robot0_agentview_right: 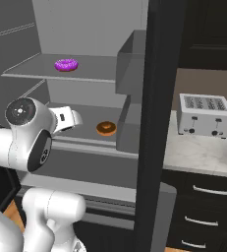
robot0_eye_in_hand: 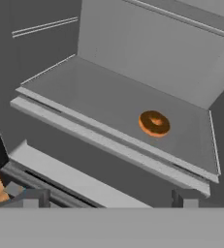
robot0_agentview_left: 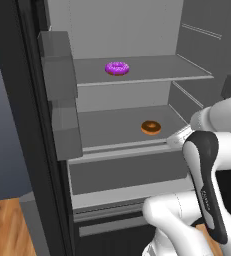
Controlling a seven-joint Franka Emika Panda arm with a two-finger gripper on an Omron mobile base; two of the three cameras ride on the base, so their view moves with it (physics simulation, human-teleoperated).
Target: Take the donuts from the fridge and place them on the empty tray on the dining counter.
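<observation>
The black fridge (robot0_agentview_left: 132, 30) stands open, showing its light grey interior. The purple-iced donut (robot0_agentview_left: 117, 68) (robot0_agentview_right: 66, 64) lies on the upper shelf. On the lower shelf (robot0_eye_in_hand: 99, 101) lies the orange-brown glazed donut (robot0_agentview_left: 151, 127) (robot0_agentview_right: 106, 128) (robot0_eye_in_hand: 154, 123). My gripper (robot0_eye_in_hand: 107, 198) hovers at the front edge of that lower shelf, apart from the glazed donut and short of it. Its fingertips (robot0_eye_in_hand: 31, 197) are spread wide with nothing between them. The white hand (robot0_agentview_left: 178, 137) (robot0_agentview_right: 68, 120) sits beside the shelf front. The tray and dining counter are out of view.
Grey door bins (robot0_agentview_left: 59, 75) line the open left door, and the right door (robot0_agentview_right: 154, 98) stands edge-on with bins. A closed grey drawer (robot0_agentview_left: 127, 172) sits under the lower shelf. A silver toaster (robot0_agentview_right: 206, 114) rests on a marble counter (robot0_agentview_right: 203, 155) over black drawers (robot0_agentview_right: 208, 211).
</observation>
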